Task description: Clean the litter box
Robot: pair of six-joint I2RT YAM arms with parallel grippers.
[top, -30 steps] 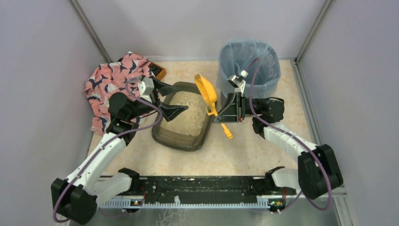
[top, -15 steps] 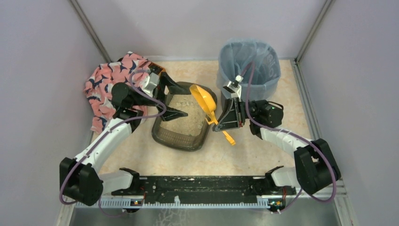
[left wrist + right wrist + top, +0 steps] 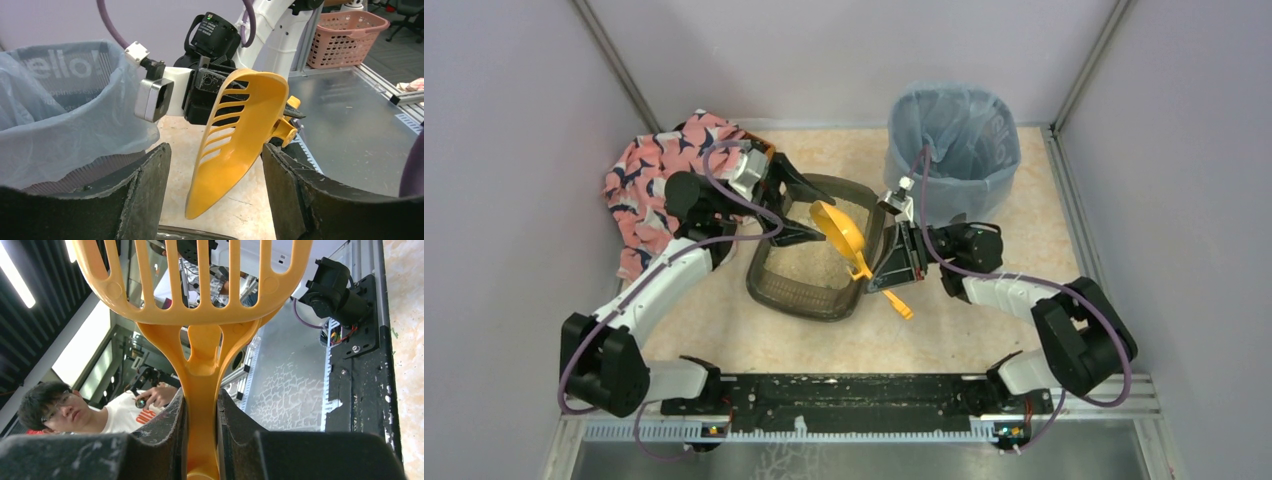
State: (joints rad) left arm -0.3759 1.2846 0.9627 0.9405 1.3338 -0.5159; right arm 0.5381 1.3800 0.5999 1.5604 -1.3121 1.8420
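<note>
The litter box (image 3: 796,288), a low dark translucent tray with pale beige litter, sits mid-table. My right gripper (image 3: 886,268) is shut on the handle of the yellow-orange slotted scoop (image 3: 839,232); its head hangs tilted over the box's right half. The handle is clamped between my right fingers (image 3: 175,425) in the right wrist view, the scoop (image 3: 200,315) rising above. My left gripper (image 3: 802,212) is open and empty over the box's far left part, facing the scoop (image 3: 240,145), which shows between its fingers (image 3: 145,195) without touching.
A tall grey bin with a blue bag (image 3: 954,140) stands at the back right, also in the left wrist view (image 3: 60,110). A pink patterned cloth (image 3: 656,175) lies at the back left. Grey walls close in both sides.
My right gripper has carried the scoop left and down, from over the box's back right rim to over its litter. My left gripper has moved in toward the scoop.
</note>
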